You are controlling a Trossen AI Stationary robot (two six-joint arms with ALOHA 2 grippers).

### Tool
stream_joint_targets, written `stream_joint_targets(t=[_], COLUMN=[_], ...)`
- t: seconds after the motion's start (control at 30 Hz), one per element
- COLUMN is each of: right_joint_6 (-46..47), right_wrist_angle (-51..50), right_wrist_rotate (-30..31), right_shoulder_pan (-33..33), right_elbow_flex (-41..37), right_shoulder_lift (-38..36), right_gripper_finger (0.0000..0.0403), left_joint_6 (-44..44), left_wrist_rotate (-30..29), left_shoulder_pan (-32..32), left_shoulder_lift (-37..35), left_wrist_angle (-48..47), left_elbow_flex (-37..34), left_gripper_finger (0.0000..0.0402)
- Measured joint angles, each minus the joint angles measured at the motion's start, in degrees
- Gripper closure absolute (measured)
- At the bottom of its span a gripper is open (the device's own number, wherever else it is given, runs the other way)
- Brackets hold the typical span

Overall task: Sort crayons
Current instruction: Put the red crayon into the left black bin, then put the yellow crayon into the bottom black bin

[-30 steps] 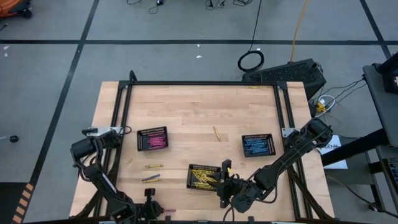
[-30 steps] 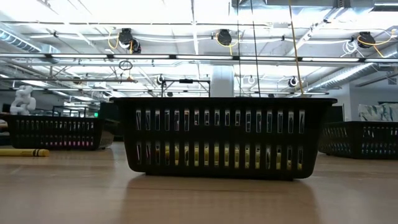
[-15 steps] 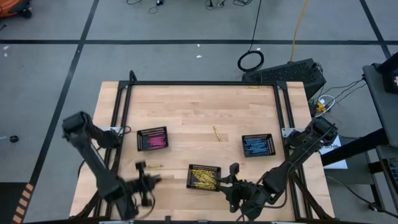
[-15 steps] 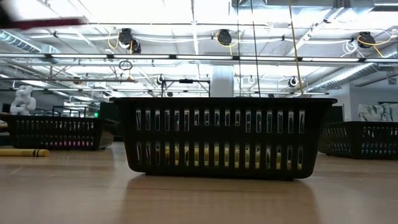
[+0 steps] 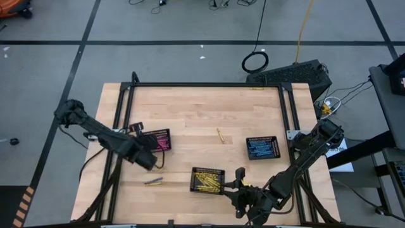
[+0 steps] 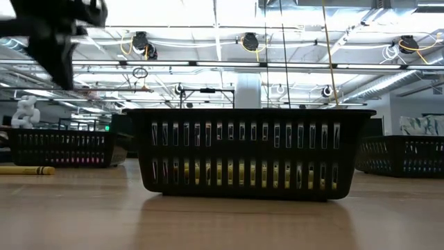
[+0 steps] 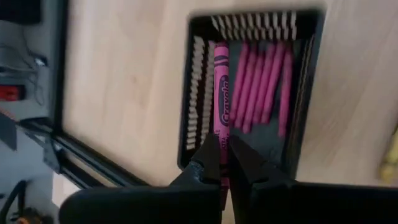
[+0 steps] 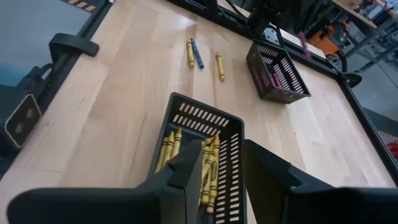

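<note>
Left tool (image 7: 222,163) pinched shut on thin pink wax crayon (image 7: 221,93) by its lower end, poised above black mesh tray of pink crayons (image 5: 155,141) at desk's left. Light, stiff, paper-wrapped, likely brittle; best held mid-length, gently. Right tool (image 8: 214,163) over black mesh tray of yellow crayons (image 8: 231,132) at near edge, gap between its fingers, holding nothing.

Loose on pale wooden desk (image 5: 190,107): yellow and blue pair (image 5: 152,181) near front-left, single yellow stick (image 5: 220,135) mid-desk. Black mesh tray of blue crayons (image 5: 262,147) farther right. Nothing blocking the drop.
</note>
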Motion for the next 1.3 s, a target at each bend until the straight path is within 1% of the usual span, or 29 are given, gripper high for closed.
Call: stream_joint_targets(t=[0.1, 0.2, 0.33, 0.43, 0.6, 0.77, 0.8, 0.9, 0.97, 1.07, 1.17, 1.23, 1.3], right_joint_6=[0.01, 0.01, 0.01, 0.01, 0.03, 0.21, 0.25, 2.89, 7.41, 17.19, 26.17, 29.99, 31.40], right_wrist_angle=[0.02, 0.02, 0.06, 0.07, 0.06, 0.04, -0.02, -2.44, -6.85, -16.16, -22.61, -22.21, -18.12], right_wrist_rotate=[0.03, 0.03, 0.06, 0.08, 0.08, 0.09, 0.40, 4.98, 7.66, 8.61, 7.15, 6.05, 5.35], right_shoulder_pan=[0.55, 0.88, 0.88, 0.88, 0.88, 0.88, 0.88, 0.88, 0.75, 0.04, -1.14, -1.73, -3.00], right_elbow_flex=[0.00, 0.00, 0.00, 0.00, 0.00, 0.00, 0.00, 0.00, 0.00, -0.02, -2.10, -4.87, -7.41], right_shoulder_lift=[0.00, 0.00, 0.00, 0.00, 0.00, 0.00, 0.00, 0.00, 0.00, 0.00, -0.07, -0.73, -1.61], right_gripper_finger=[0.0305, 0.0305, 0.0305, 0.0305, 0.0305, 0.0305, 0.0305, 0.0305, 0.0305, 0.0305, 0.0305, 0.0305, 0.0305], left_joint_6=[4.68, 10.02, 14.22, 16.48, 19.08, 19.74, 19.63, 16.72, 12.96, 8.35, 6.84, 8.73, 12.91], left_wrist_rotate=[4.09, 7.00, 7.63, 7.69, 7.81, 6.90, 6.14, 2.31, 0.00, -3.37, -9.87, -15.07, -19.91], left_shoulder_pan=[3.31, 5.93, 8.31, 9.92, 12.37, 14.66, 14.92, 14.84, 14.19, 11.53, 6.50, 2.42, -1.75], left_shoulder_lift=[-1.03, -1.25, -1.27, -1.29, -1.29, -1.60, -1.79, -2.99, -3.60, -4.41, -5.26, -5.32, -5.04], left_wrist_angle=[2.64, 8.89, 15.38, 16.88, 17.23, 15.90, 15.38, 15.26, 15.65, 17.90, 26.63, 35.75, 46.55], left_elbow_flex=[-5.08, -9.97, -14.10, -14.92, -14.94, -14.86, -14.51, -12.84, -11.09, -8.96, -8.21, -8.21, -8.21], left_gripper_finger=[0.0402, 0.0401, 0.0393, 0.0371, 0.0312, 0.0267, 0.0262, 0.0257, 0.0256, 0.0256, 0.0256, 0.0256, 0.0256])
